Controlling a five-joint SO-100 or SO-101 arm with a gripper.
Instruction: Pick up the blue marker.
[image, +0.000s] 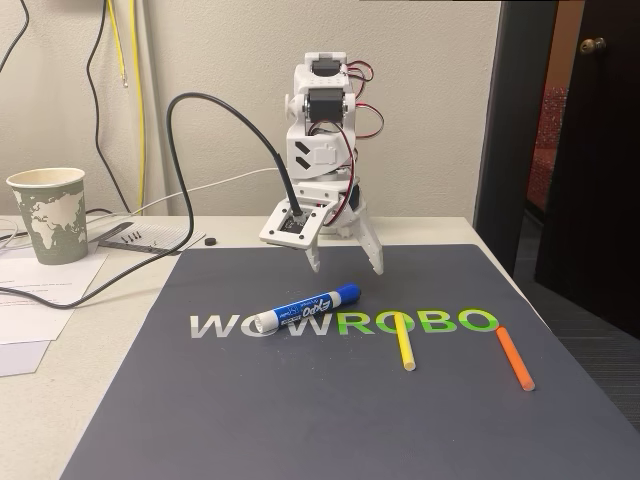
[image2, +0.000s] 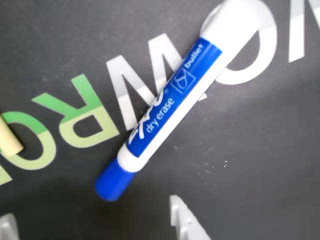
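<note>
My gripper (image: 348, 262) hangs just above the dark mat (image: 300, 420), fingers spread wide apart, nothing btwn them, nothing held. One blue marker (image: 306, 309) lies flat on the mat just in front of my fingertips, diagonal across the "WOWROBO" lettering (image: 340, 323), blue cap twd me, white end away. In the wrist view the marker (image2: 172, 100) runs from upper right to lower left, cap close to my two fingertips (image2: 185, 220) at the bottom edge, not touching. Also on the mat: 1 yellow stick (image: 403, 345), 1 orange stick (image: 515, 358), well apart from the marker. One paper cup (image: 47, 215) stands off the mat at the fixed view's left, by some papers (image: 40, 295).
</note>
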